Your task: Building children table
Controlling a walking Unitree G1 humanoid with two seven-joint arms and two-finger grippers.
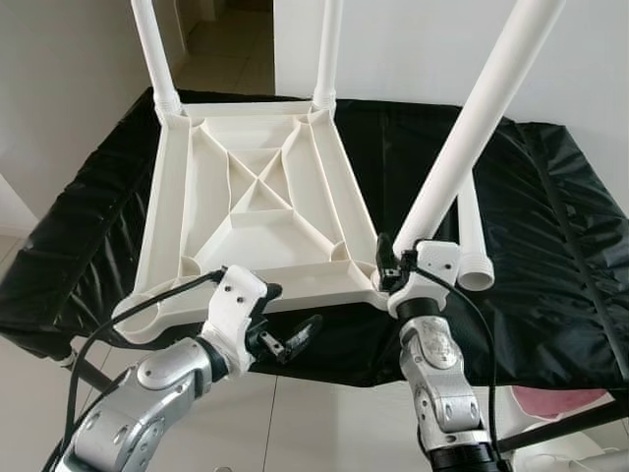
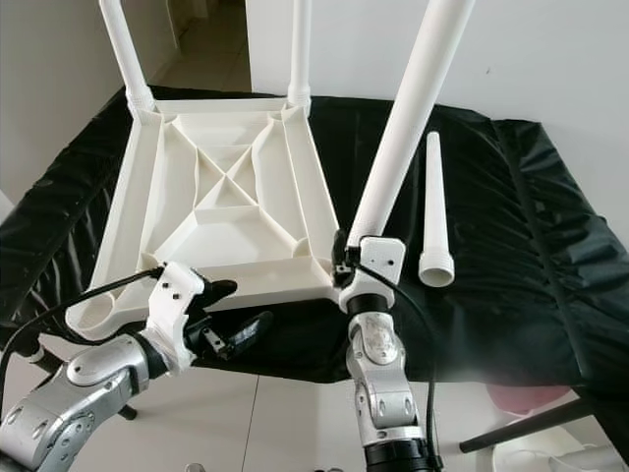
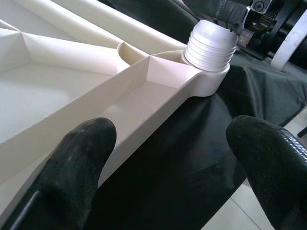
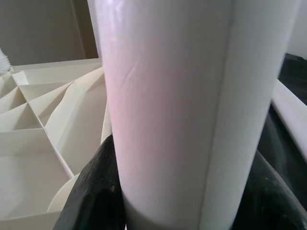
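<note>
A white plastic table top [image 1: 169, 197] lies upside down on a black-covered surface. White legs stand in its two far corners [image 1: 155, 54] [image 1: 329, 49]. My right gripper [image 1: 396, 264] is shut on the base of a third leg [image 1: 482, 108], which leans right over the near right corner socket [image 3: 209, 45]. In the right wrist view that leg [image 4: 182, 105] sits between the black fingers [image 4: 91, 191]. A loose leg [image 2: 434, 211] lies on the cloth to the right. My left gripper [image 1: 287, 317] is open at the table top's near edge, holding nothing.
The black cloth [image 1: 550, 246] drapes over a stand whose dark struts [image 1: 560, 425] show below. The near left corner socket [image 1: 138, 317] is empty. Pale floor tiles [image 1: 314, 433] lie in front, and a pink object [image 1: 560, 398] sits low at the right.
</note>
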